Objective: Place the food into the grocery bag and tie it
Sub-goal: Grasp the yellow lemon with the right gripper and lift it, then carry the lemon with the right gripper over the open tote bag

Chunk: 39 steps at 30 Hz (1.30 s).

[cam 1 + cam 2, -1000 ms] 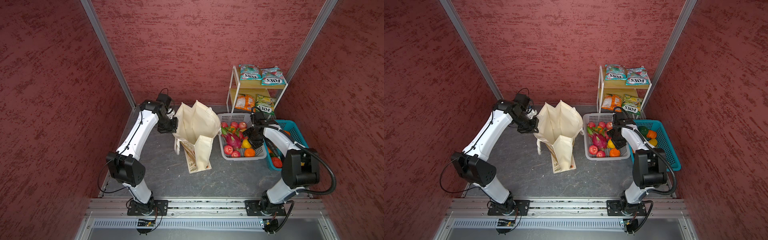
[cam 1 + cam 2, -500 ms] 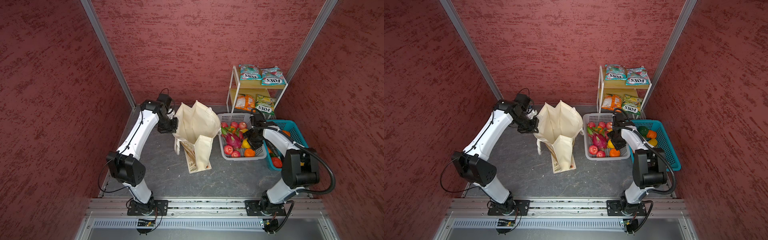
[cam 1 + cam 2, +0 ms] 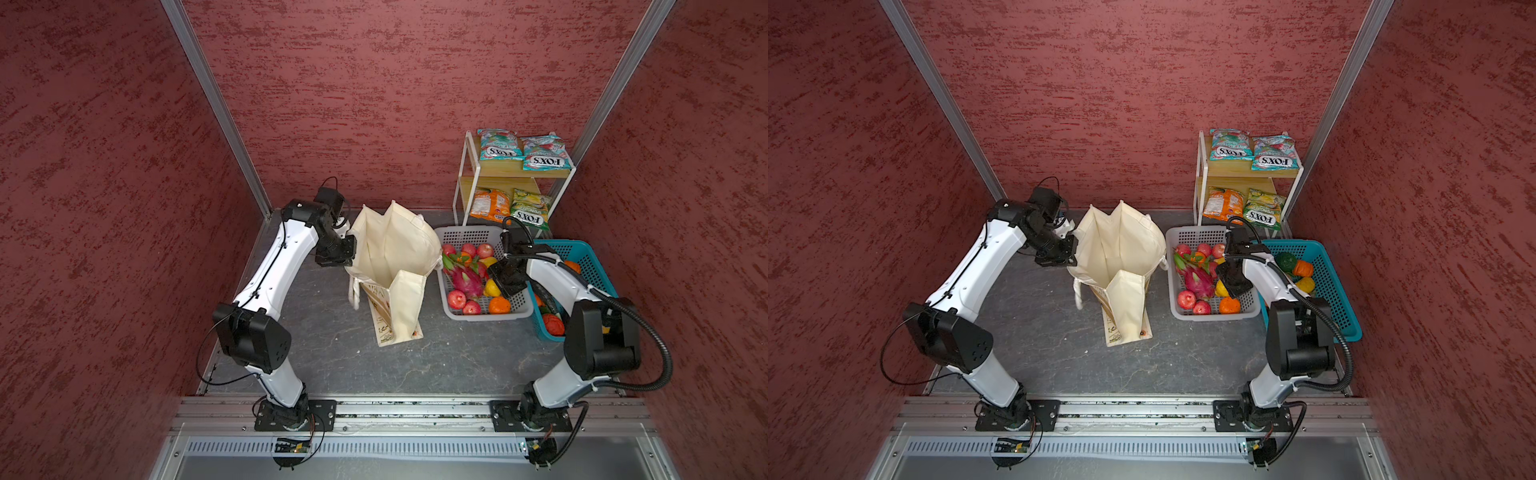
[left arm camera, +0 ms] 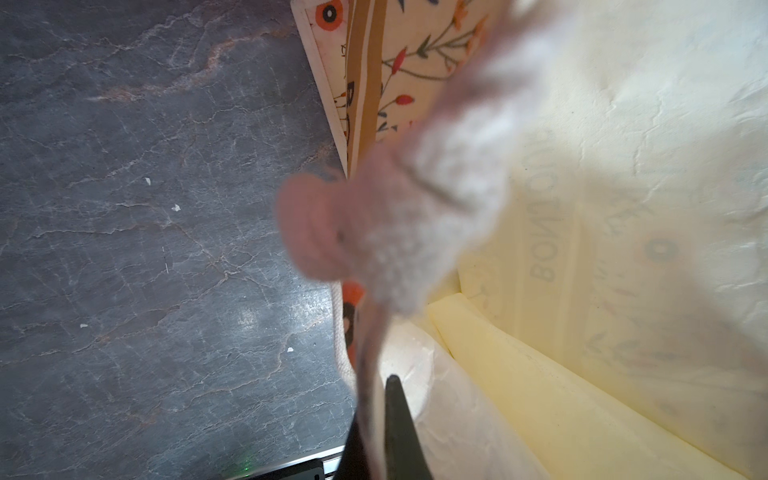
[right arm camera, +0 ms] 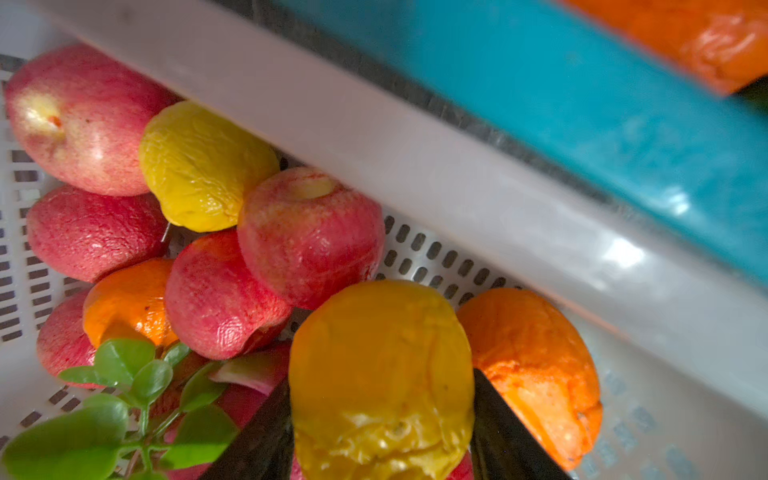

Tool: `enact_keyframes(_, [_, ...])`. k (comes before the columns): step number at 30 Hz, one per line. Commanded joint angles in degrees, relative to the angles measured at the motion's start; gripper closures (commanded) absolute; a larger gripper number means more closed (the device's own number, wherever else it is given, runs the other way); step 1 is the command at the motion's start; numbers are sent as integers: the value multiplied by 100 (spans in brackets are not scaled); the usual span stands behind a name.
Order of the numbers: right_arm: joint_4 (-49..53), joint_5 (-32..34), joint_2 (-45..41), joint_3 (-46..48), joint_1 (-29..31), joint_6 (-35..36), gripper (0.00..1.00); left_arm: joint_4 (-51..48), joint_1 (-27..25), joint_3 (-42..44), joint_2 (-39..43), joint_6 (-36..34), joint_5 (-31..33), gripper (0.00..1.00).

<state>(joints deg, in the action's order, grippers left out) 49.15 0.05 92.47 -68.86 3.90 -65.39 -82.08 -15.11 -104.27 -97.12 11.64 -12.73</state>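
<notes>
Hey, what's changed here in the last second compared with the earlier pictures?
The right gripper narrowed its fingers around the yellow fruit in the grey basket. They now sit against both its sides, and the fruit is still in the basket. The arm itself barely shifted. Unchanged: the left gripper stays shut on the bag rim, holding it open. The dragon fruit and packets lie as before.

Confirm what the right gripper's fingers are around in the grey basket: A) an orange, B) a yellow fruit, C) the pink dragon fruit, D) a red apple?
B: in the right wrist view the right gripper's dark fingers sit against both sides of a yellow fruit in the grey basket, while an orange lies beside it, outside the grip.
</notes>
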Motion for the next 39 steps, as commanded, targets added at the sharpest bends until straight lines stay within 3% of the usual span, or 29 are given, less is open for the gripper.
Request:
enact_keyframes(1, [344, 263, -561, -526, -21, 318, 44, -28, -35, 13, -34, -152, -2, 100])
enact_keyframes(9, [894, 81, -1448, -1935, 136, 994, 49, -89, -35, -346, -280, -257, -80, 100])
enact_keyframes(13, [840, -55, -1433, -2659, 641, 1152, 51, -47, -35, -344, -290, -293, -140, 100])
enact_keyframes(20, [1024, 754, -450, -4513, 2421, 2105, 51, -18, -49, -298, -255, -285, -168, 100])
enact_keyframes(26, [1262, 619, 759, -5733, 3457, 2944, 51, -18, -70, -348, -272, -283, -175, 100])
enact_keyframes(31, [1411, 269, 1472, -6148, 3798, 3265, 51, -18, -86, -349, -250, -282, -155, 100])
enact_keyframes(39, [1465, -183, 2098, -6236, 3864, 3549, 52, -31, -100, -332, -202, -276, -125, 100])
